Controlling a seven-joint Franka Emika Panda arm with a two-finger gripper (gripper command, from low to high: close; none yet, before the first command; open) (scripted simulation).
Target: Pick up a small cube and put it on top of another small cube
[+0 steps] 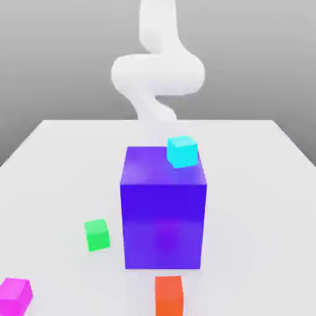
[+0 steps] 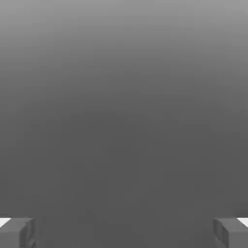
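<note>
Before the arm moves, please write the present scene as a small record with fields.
jaws: wide open, nothing between them
to pick: magenta cube, on the table
to stack on: green cube, bare on top
big block: purple-blue, standing on the table
on the block: cyan cube
near block's front: orange cube

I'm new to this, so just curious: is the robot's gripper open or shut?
Open: in the hand view its two fingertips stand wide apart.
</note>
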